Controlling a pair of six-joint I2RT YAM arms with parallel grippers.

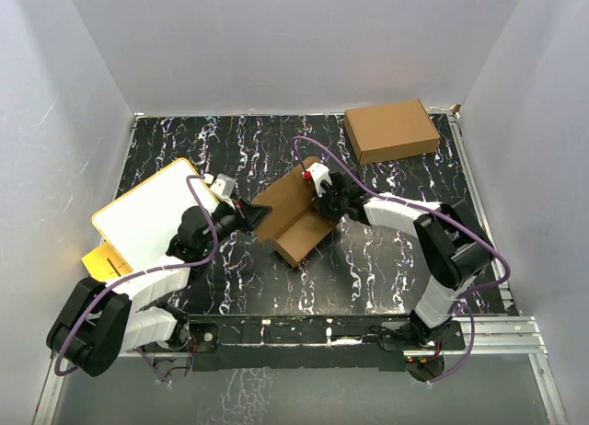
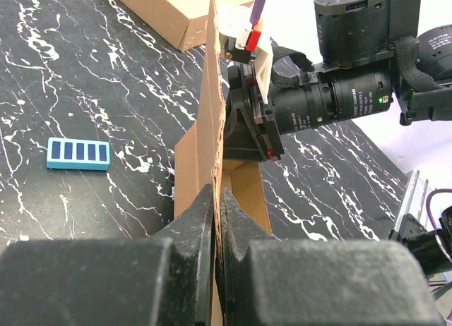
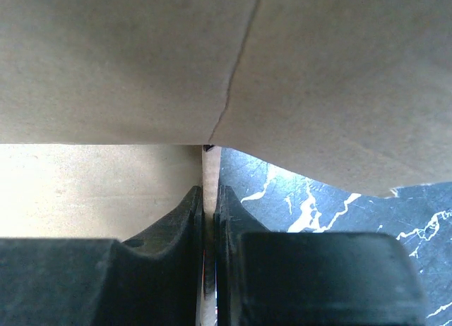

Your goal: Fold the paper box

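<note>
Currently mid-fold: the paper box (image 1: 296,224) sits near the centre of the worktop (image 1: 386,269), partly formed. A low trough section rests on the surface and a broad panel stands upright above it.

Grip, left side: the left gripper (image 2: 217,196) is clamped on the near edge of the upright panel, jaws pressed flat against the card.

Grip, right side: the right gripper (image 3: 210,193) is likewise closed, pinching a thin cardboard edge from the opposite side. A crease line runs across the panel above it.

Surroundings: the larger ready-made box (image 1: 391,129) lies well apart at the far right corner. The white board (image 1: 147,218) lies beside the left arm.

Step in hand, by judgement: holding a wall panel up along its score. The next move likely calls for the right gripper to open and back off while the left keeps holding the panel, without tearing the crease or dragging the base. One gripper may have to let go to tuck a tab.
</note>
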